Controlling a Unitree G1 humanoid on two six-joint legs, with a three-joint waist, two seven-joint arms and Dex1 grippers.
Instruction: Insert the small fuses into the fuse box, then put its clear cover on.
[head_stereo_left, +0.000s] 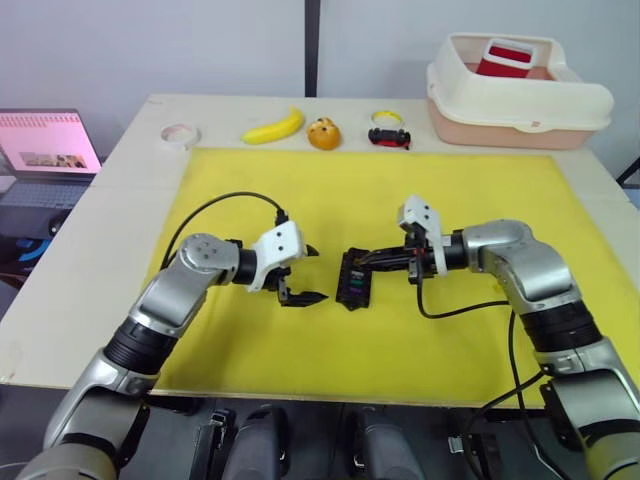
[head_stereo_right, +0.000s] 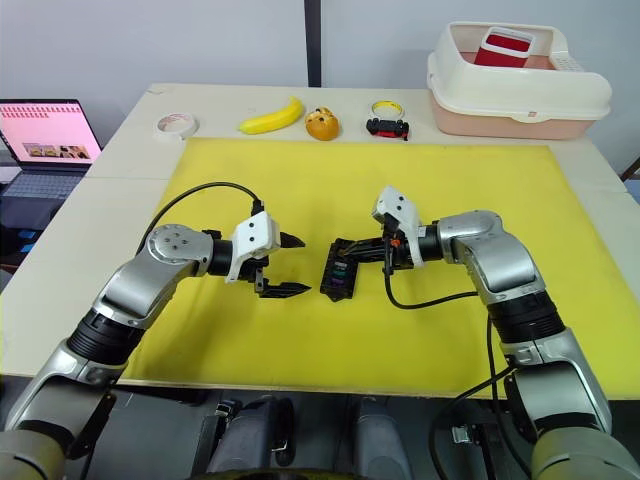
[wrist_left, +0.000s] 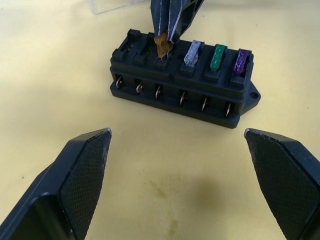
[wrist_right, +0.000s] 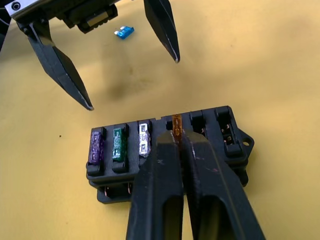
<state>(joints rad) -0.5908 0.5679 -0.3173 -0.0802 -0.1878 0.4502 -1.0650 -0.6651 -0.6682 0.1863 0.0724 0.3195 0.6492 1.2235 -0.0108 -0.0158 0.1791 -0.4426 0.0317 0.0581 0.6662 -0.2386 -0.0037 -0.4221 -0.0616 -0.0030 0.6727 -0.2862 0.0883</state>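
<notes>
Fuse box (wrist_left: 182, 80) lies lengthwise between both hands; the right hand (wrist_right: 176, 137), clamped on an amber fuse (wrist_left: 162, 45), hides one slot. Left hand (wrist_left: 190, 185) gapes, empty.

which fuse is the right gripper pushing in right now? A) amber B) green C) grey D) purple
A: the right gripper is pinched on the amber fuse over the fuse box, while the purple, green and grey fuses already sit in their slots.
</notes>
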